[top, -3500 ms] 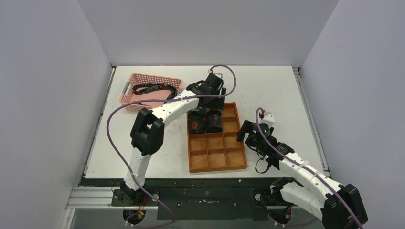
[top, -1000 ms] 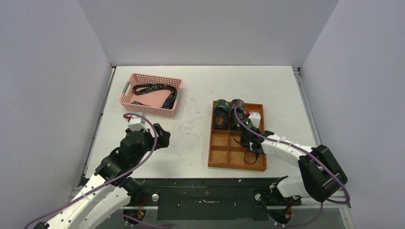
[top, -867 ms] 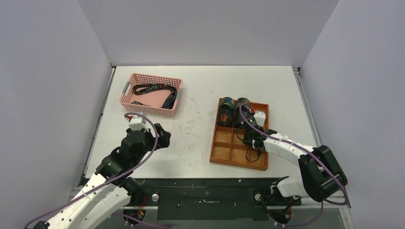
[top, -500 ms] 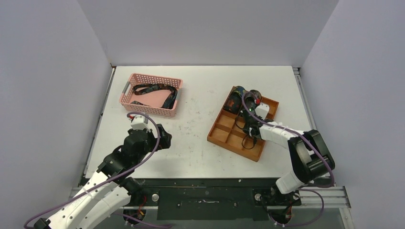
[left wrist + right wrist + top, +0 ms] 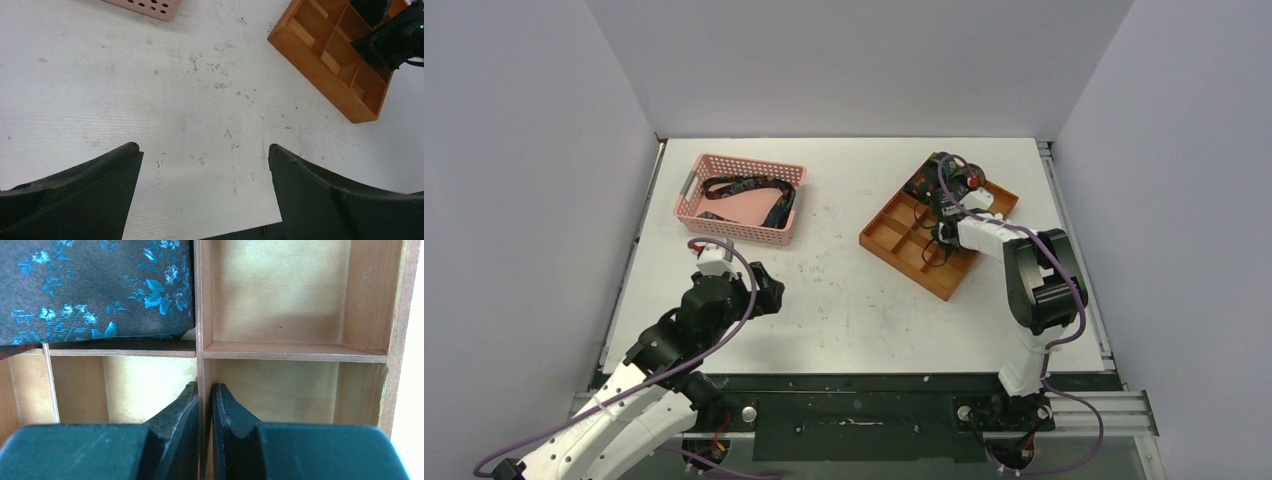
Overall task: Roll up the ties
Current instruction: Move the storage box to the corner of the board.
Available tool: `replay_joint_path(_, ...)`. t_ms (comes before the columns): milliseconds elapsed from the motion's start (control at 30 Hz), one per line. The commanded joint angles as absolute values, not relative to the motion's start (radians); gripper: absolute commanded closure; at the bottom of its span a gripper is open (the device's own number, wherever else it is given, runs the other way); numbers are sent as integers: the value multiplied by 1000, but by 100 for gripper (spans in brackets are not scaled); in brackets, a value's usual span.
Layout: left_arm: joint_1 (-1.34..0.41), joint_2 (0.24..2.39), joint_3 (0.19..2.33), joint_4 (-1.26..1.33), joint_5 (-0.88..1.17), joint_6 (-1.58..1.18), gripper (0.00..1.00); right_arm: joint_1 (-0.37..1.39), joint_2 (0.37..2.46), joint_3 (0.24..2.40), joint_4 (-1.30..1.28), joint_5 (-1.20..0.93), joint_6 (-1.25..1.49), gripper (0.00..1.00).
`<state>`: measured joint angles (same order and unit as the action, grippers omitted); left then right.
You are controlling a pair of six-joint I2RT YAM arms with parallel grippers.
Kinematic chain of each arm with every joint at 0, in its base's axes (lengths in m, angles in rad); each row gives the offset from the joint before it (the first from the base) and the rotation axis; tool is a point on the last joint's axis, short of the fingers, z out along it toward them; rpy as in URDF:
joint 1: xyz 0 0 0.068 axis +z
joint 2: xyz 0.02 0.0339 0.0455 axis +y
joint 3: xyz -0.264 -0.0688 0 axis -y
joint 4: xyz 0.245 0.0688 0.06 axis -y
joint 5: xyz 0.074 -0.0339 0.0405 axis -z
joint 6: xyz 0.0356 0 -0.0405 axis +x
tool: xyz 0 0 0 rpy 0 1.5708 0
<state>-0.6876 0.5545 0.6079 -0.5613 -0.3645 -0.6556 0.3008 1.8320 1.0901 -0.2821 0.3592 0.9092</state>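
**Some ties rolled, more waiting in the basket**

A rolled tie (image 5: pixel 95 290), dark with blue flowers, fills a far compartment of the wooden tray (image 5: pixel 894 232), which sits skewed near the counter's far right corner. Loose ties (image 5: pixel 749 188) lie tangled in the pink basket (image 5: pixel 754 160) toward the far left corner, so the job looks part done. The right gripper (image 5: pixel 204 390) pinches a tray divider (image 5: pixel 199 315). The left gripper (image 5: pixel 203 150) hangs spread over the near left.

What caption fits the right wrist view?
Right gripper clamps a divider of the wooden tray; blue-patterned tie in an adjacent compartment.
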Motion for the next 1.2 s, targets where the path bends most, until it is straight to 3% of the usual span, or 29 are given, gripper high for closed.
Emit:
replay_joint_path(0,-696,558,638,-544,-380,-669,2,281,1896,1198,-262,363,1200,95)
replay_joint_path(433,-701,604,643,-545,-401,-681,2,323,2102,1498,-561,455,1753,93)
replay_joint_path(500,-701,619,655,-569,-420,-693,2,329,2159,1592,-629,446,1777,84)
replay_joint_path(567,-704,627,670,-598,-439,-700,2,329,2185,1636,-628,442,1732,66)
replay_joint_path(633,-713,624,672,-609,-451,-701,3,332,2177,1635,-608,449,1677,48)
replay_joint_path(700,-718,612,664,-595,-452,-702,3,327,2147,1585,-567,438,1624,39)
replay_joint_path(1000,-719,608,656,-569,-412,-692,4,314,1998,1423,-412,339,1286,14)
replay_joint_path(1167,-719,596,680,-590,-394,-680,4,307,1923,1461,-402,180,1026,9)
